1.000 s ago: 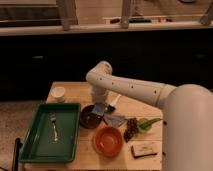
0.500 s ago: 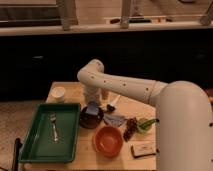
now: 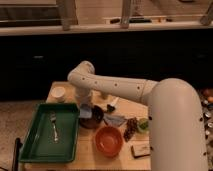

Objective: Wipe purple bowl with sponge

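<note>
Camera view shows the gripper (image 3: 86,105) low at centre-left of the frame, directly over the purple bowl's left rim. The sponge is above the left rim of the purple bowl (image 3: 95,119), beside the green tray (image 3: 31,150). If the gripper holds the sponge, I cannot tell.

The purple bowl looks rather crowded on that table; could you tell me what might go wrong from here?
The end effector is over the purple bowl's tray-side rim. A sideways push could slide the bowl against the green tray or the orange bowl, both close by. The blue-grey cloth beside it might get dragged too.
</note>
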